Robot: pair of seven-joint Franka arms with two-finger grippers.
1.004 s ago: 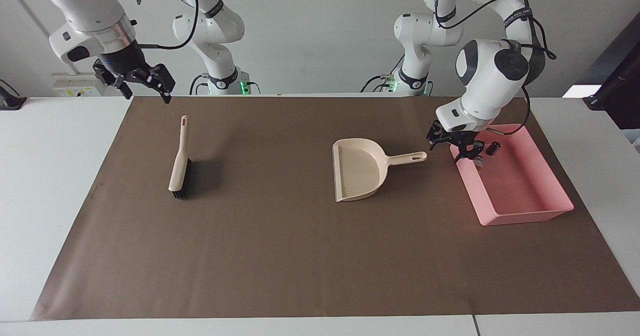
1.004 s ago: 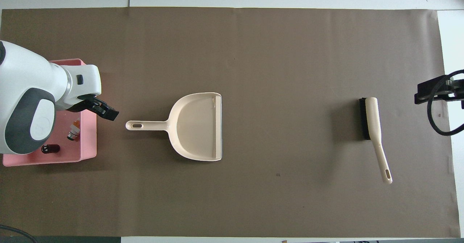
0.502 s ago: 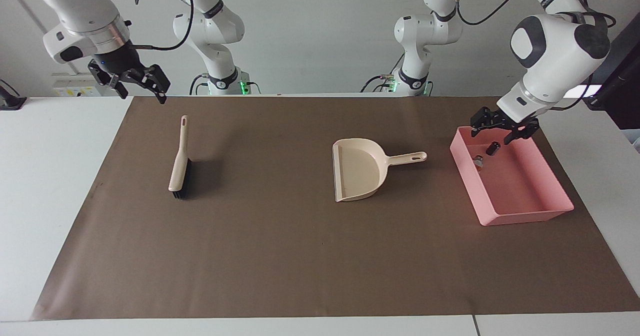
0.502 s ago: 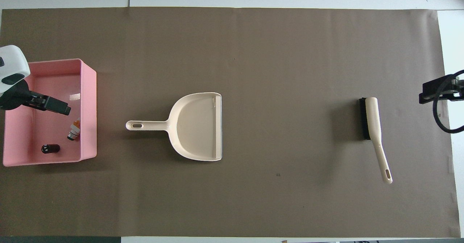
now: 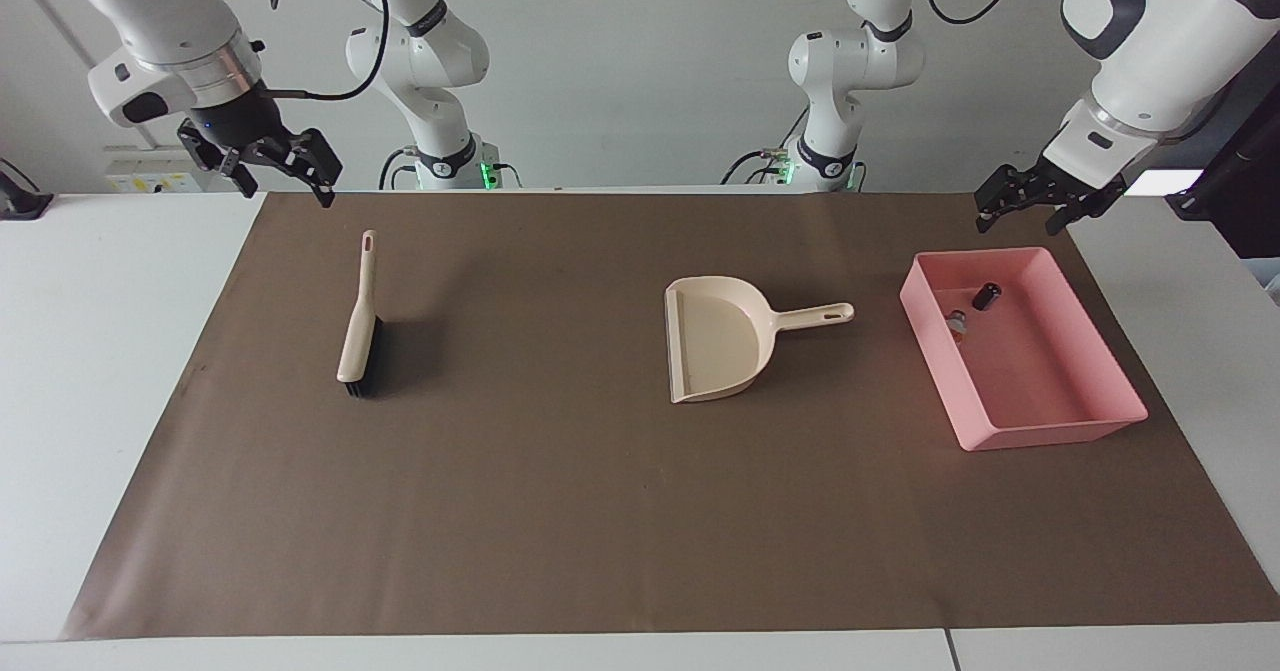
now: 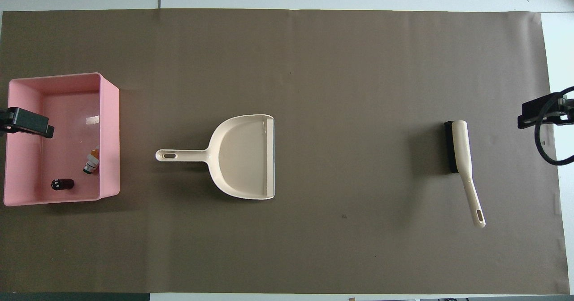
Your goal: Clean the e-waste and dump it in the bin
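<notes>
Sitting flat on the brown mat at the left arm's end of the worktop: the pink bin. Lying inside it, all the e-waste in view: the black stubby bit by the wall nearest the robots' edge, the whitish bit near it, against the wall facing the dustpan.

Hanging raised over the left arm's end of the worktop, above the bin's outer rim and touching nothing: the left gripper, fingers spread and gripping nothing.

Waiting in the air over the middle of the right arm's end: the right gripper, fingers likewise released and empty.

Lying on the mat toward the right arm's end, well apart from the dustpan: the brush.
</notes>
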